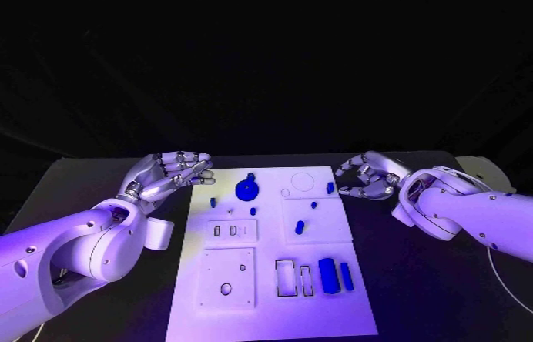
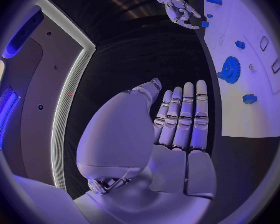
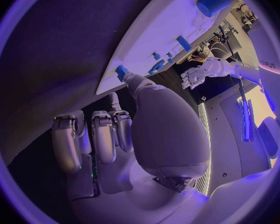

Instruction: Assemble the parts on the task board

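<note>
- The task board [image 1: 272, 311] lay flat in the middle of the black table [image 1: 422, 296].
- The left hand [image 1: 169, 174] was just beside the board's far left corner. Its fingers were apart and it held nothing.
- The right hand [image 1: 367, 176] was just beside the board's far right corner. Its fingers were curled a little, and it held nothing too.
- A round blue gear [image 1: 246, 189] sat on the far part of the board, near the left hand.
- A few small blue parts [image 1: 301, 226] lay around the middle of the board.
- Two longer blue blocks [image 1: 328, 272] sat near the front right side, beside some empty slots [image 1: 286, 277].
</note>
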